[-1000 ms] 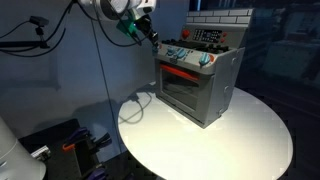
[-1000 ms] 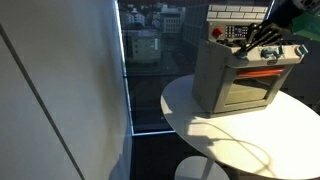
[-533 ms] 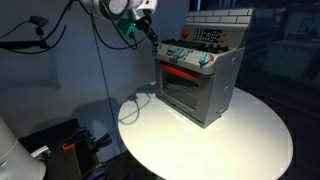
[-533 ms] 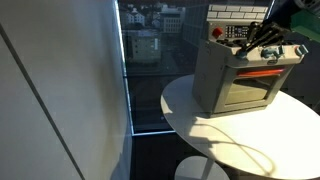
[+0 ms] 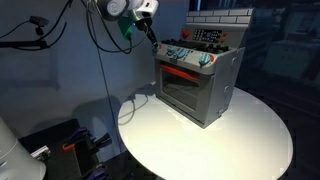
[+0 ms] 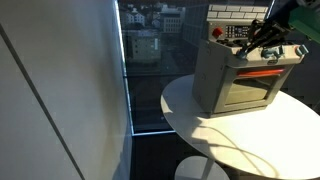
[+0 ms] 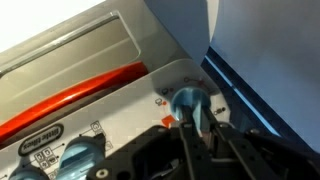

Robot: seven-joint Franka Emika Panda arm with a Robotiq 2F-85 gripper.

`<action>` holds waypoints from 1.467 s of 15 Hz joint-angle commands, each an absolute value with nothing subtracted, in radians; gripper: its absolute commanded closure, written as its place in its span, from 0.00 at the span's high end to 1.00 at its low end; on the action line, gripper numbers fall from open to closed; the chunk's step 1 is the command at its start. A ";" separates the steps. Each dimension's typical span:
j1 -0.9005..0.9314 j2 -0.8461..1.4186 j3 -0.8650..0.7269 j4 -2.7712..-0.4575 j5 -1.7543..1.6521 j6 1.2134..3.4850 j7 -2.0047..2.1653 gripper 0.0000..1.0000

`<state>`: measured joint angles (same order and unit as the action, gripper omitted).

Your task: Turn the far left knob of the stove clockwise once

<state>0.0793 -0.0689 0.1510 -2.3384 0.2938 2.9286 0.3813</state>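
Reaching down at a slant from the upper left, the arm point(image 5: 118, 10) holds its gripper point(image 5: 151, 39) at the left end of the stove's point(image 5: 198, 85) control panel, fingers point(image 7: 184, 148) narrowly parted around the blue knob point(image 7: 190, 102), grip impossible to tell.

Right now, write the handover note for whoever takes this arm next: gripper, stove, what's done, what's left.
Gripper: at the round blue end knob on the control panel of the grey toy stove. Its dark fingers sit on either side of the knob; whether they grip it cannot be told.
Things: the stove stands on the round white table, with a red handle bar across its front. Three more blue knobs sit along the same row.
Done: approach to the knob.
Left: confirm the grip, finish the one clockwise turn, release, back off. The gripper has already turned a little.
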 commanded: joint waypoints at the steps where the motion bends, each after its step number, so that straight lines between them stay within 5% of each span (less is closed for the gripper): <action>1: 0.092 -0.123 0.135 -2.371 0.355 2.943 0.415 0.06; 22: 0.120 -0.136 0.150 -2.381 0.713 2.997 0.396 0.05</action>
